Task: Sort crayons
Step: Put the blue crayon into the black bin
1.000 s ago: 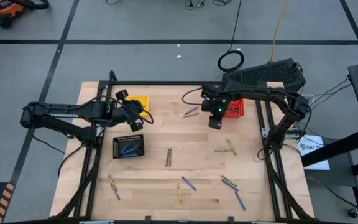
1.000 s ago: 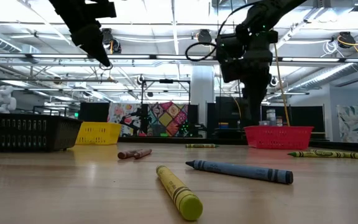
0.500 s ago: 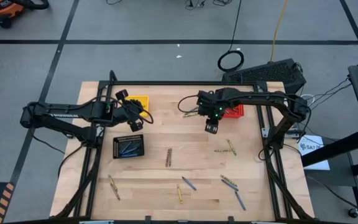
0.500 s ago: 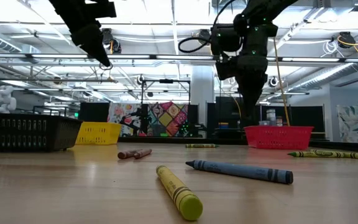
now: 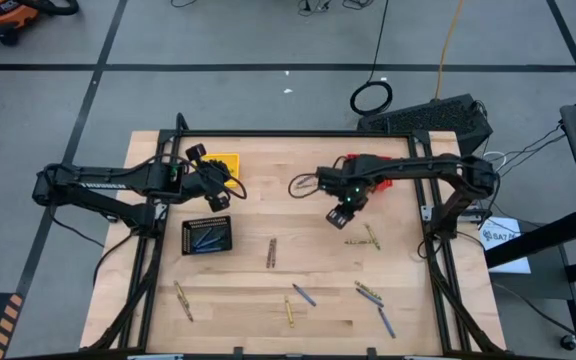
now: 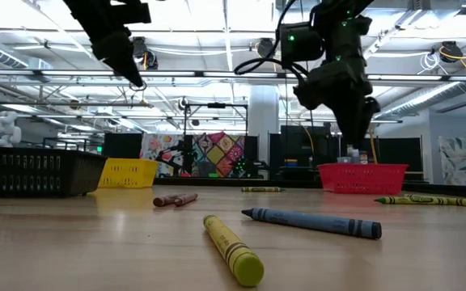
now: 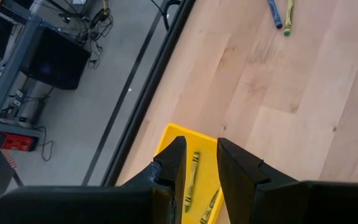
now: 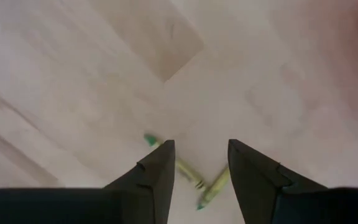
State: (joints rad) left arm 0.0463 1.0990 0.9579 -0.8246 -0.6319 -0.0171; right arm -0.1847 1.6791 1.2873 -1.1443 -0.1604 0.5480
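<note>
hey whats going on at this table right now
A two-armed robot is sorting crayons into small baskets. The right end effector, open and empty, hangs over two yellow-green crayons on the wooden table, near the red basket. The left end effector waits above the yellow basket, which holds yellow crayons. Blue ones lie in the black basket; several more are loose.

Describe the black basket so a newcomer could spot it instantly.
Start at the wooden table in the high view and go to its left side, just below the left arm. The black basket sits there, a dark mesh rectangle. Unlike the yellow basket above it, it holds blue-grey crayons.
</note>
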